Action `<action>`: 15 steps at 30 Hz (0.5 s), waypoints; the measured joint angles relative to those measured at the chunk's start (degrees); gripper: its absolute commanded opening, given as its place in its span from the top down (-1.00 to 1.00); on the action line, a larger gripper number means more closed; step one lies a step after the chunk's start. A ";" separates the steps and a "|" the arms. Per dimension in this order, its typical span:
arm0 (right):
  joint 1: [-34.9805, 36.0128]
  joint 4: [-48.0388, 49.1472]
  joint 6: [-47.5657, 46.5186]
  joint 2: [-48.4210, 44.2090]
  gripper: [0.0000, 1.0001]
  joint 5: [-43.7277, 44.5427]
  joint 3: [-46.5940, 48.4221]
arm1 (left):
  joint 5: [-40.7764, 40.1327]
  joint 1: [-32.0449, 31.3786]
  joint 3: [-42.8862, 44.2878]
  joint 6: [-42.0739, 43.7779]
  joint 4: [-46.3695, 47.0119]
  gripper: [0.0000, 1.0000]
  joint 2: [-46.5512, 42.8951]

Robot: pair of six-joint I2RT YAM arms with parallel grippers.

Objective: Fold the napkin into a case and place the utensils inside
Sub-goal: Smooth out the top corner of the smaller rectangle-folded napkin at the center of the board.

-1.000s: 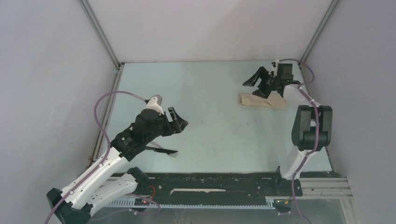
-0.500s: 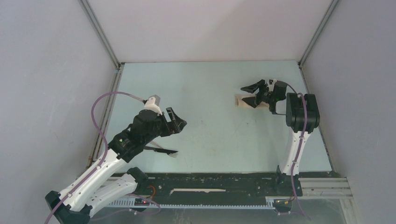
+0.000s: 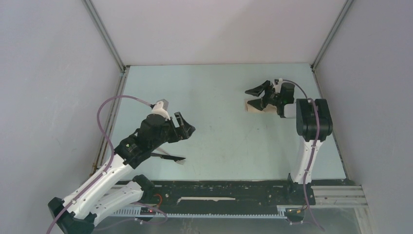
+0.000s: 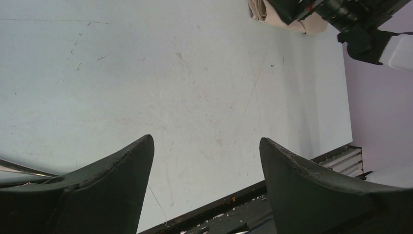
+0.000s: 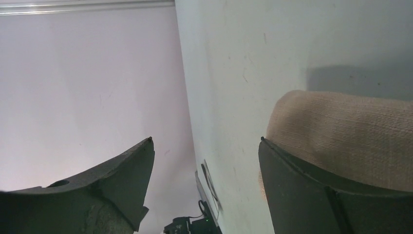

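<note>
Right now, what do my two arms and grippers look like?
The left arm and right arm have white lower links and black upper housings, each trailed by a mauve cable. The left gripper and right gripper are black, with broad, tapering fingers.

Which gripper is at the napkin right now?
The right gripper, open at the far right, with one finger over the folded napkin. The left gripper hangs open over the table, well apart from the napkin.

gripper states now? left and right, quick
Left gripper: open, empty.
Right gripper: open, gripping nothing; the napkin lies beside one finger.
</note>
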 measured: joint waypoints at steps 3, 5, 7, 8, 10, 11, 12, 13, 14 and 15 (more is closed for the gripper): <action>1.07 2.51 1.05 3.37 -0.68 -0.26 -0.68 | -0.04 0.00 0.00 0.00 -0.09 -0.72 -0.28; 1.38 3.54 1.46 5.27 -0.68 -0.55 -1.40 | -0.09 0.00 0.00 0.00 -0.09 -0.73 -0.48; 1.33 4.52 1.70 5.33 -0.68 -0.96 -1.44 | -0.09 0.00 0.00 0.00 -0.09 -0.72 -0.57; 1.27 4.52 1.88 5.22 -0.68 -1.03 -1.42 | -0.07 0.00 0.00 0.00 -0.09 -0.73 -0.57; 1.16 3.21 1.64 4.63 -0.70 -1.01 -1.44 | -0.04 0.02 0.00 -0.02 -0.09 -0.73 -0.57; 1.05 1.86 1.22 3.82 -0.71 -0.96 -1.44 | -0.04 0.02 0.00 -0.02 -0.07 -0.73 -0.55; 0.98 0.09 0.63 2.67 -0.71 -0.87 -1.44 | -0.02 0.02 0.00 -0.04 -0.07 -0.73 -0.52; 0.98 -1.66 -0.02 1.25 -0.71 -0.74 -1.44 | -0.02 0.02 0.00 -0.07 -0.04 -0.72 -0.44; 1.09 -2.86 -0.74 -0.26 -0.72 -0.72 -1.44 | 0.00 0.02 0.00 -0.13 -0.02 -0.73 -0.31; 1.27 -3.63 -1.29 -1.44 -0.72 -0.61 -1.51 | 0.02 0.02 0.00 -0.28 0.04 -0.73 -0.17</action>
